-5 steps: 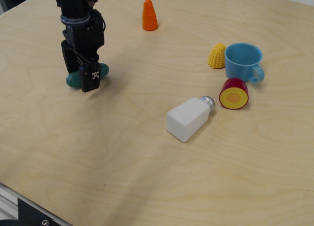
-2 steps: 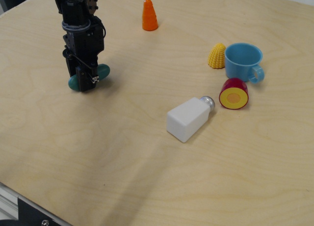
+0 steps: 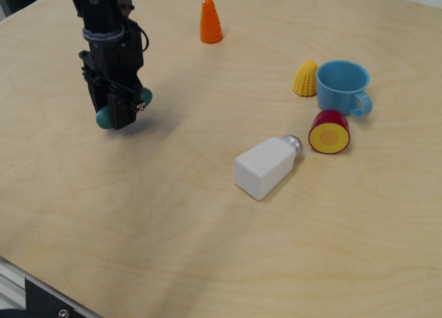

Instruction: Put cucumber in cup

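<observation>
Pinching cucumber btwn fingers, ends protruding.

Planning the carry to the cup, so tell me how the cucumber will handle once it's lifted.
The cucumber looks like smooth, rigid plastic, so probably light and stiff. Its rounded, glossy shape may slip or pivot in the gripper, which grips it across the middle. Released on the table, it would likely roll.

Most of the smooth teal-green capsule-shaped plastic cucumber is being covered by the black robot gripper, with only its two rounded ends being shown. The upper part of the arm is being cut off by the top edge. Whether the cucumber is being lifted off the pale wooden table cannot be told.
</observation>
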Robot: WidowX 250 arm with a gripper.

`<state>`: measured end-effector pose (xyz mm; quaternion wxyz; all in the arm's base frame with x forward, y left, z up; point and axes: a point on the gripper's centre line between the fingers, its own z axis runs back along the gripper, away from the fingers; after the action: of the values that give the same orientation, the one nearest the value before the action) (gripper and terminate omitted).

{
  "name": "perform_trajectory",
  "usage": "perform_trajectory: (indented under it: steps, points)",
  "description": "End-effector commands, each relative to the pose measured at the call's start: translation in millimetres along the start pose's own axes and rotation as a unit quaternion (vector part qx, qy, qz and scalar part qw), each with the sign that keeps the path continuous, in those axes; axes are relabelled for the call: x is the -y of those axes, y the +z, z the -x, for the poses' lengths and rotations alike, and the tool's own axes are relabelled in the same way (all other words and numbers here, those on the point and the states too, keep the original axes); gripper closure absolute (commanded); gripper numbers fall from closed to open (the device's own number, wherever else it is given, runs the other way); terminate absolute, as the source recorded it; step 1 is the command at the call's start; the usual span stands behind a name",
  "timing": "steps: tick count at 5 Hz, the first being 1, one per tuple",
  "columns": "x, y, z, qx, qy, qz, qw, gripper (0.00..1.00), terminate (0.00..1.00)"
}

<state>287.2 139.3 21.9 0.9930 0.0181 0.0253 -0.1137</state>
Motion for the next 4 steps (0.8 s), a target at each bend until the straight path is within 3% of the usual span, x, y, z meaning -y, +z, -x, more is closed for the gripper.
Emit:
perform_trajectory:
  steps: [1,2,3,4]
  points:
    - [49.4,65.7,-35.5,0.022,0.004,0.044,0.9988,1.00,0.00]
    - [79.9,74.6,-57.9,0.002,-0.015,0.041,0.9990,1.00,0.00]
    - [112.6,81.5,-80.7,0.009,-0.048,0.035,0.9982,1.00,0.00]
    - [134.7,85.4,-102.6,0.021,-0.082,0.052,0.9950,1.00,0.00]
